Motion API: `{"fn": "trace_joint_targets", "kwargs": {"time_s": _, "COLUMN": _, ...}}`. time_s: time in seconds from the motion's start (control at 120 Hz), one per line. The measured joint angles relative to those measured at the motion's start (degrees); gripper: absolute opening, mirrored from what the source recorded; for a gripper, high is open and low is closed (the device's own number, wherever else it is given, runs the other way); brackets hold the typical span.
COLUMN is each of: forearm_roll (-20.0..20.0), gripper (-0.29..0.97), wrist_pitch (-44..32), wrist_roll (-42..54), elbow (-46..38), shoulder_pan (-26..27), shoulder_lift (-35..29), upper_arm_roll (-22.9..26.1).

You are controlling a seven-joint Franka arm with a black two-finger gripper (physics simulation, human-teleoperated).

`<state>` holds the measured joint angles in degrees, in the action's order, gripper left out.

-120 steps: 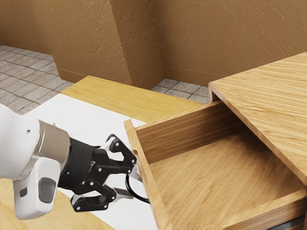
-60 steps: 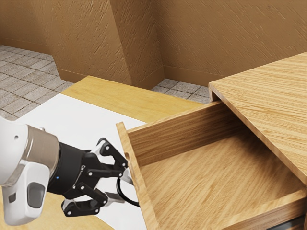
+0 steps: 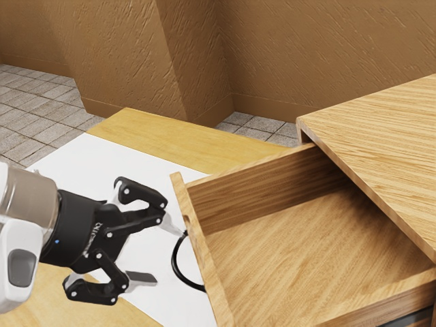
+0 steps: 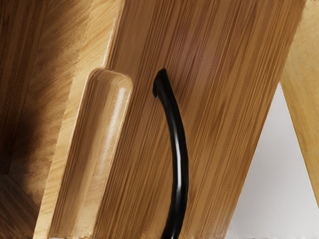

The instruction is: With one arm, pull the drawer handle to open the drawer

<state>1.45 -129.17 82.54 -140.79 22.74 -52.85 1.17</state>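
The drawer [image 3: 266,187] stood well out of the cabinet [image 3: 381,129], its inside bare, so the opening appeared largely done.

Hazards, as judged:
- Any sideways or forward move of the arm could push the drawer front back toward the cabinet, because the fingers stood just beside it.
- A finger could catch on the handle [image 3: 178,262] during withdrawal, because the black loop lay close to the fingertips.
- A further pull could overrun the drawer's travel, since little of it appeared to remain inside the cabinet.

The gripper [image 3: 157,251] was spread wide and gripped nothing. Its upper fingertip [image 3: 172,225] lay near the handle's upper end; contact could not be determined. The lower finger hung above the white table [image 3: 95,167], apart from the handle. In the wrist view the handle [image 4: 177,164] ran down the drawer front [image 4: 224,99].
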Motion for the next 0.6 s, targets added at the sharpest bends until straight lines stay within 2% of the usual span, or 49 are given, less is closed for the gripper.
{"fn": "trace_joint_targets", "kwargs": {"time_s": 0.083, "forearm_roll": 0.01, "gripper": 0.54, "wrist_pitch": 0.99, "wrist_roll": -1.26, "elbow": -0.15, "shoulder_pan": -0.78, "shoulder_lift": 0.50, "upper_arm_roll": -0.44}}
{"fn": "trace_joint_targets", "kwargs": {"time_s": 0.15, "forearm_roll": -0.27, "gripper": 0.59, "wrist_pitch": 5.41, "wrist_roll": -6.40, "elbow": 1.01, "shoulder_pan": -4.08, "shoulder_lift": 3.21, "upper_arm_roll": -0.92}}
{"fn": "trace_joint_targets", "kwargs": {"time_s": 0.233, "forearm_roll": -1.22, "gripper": 0.62, "wrist_pitch": 15.96, "wrist_roll": -16.35, "elbow": 8.54, "shoulder_pan": -7.16, "shoulder_lift": 8.05, "upper_arm_roll": -2.22}}
{"fn": "trace_joint_targets", "kwargs": {"time_s": 0.35, "forearm_roll": -3.87, "gripper": 0.65, "wrist_pitch": 31.58, "wrist_roll": -31.04, "elbow": 19.82, "shoulder_pan": -8.48, "shoulder_lift": 9.35, "upper_arm_roll": -2.48}}
{"fn": "trace_joint_targets", "kwargs": {"time_s": 0.492, "forearm_roll": -6.30, "gripper": 0.67, "wrist_pitch": 43.48, "wrist_roll": -46.42, "elbow": 25.19, "shoulder_pan": -8.68, "shoulder_lift": 10.51, "upper_arm_roll": -2.71}}
{"fn": "trace_joint_targets", "kwargs": {"time_s": 0.6, "forearm_roll": -8.26, "gripper": 0.67, "wrist_pitch": 48.30, "wrist_roll": -55.89, "elbow": 30.69, "shoulder_pan": -6.81, "shoulder_lift": 21.15, "upper_arm_roll": -2.58}}
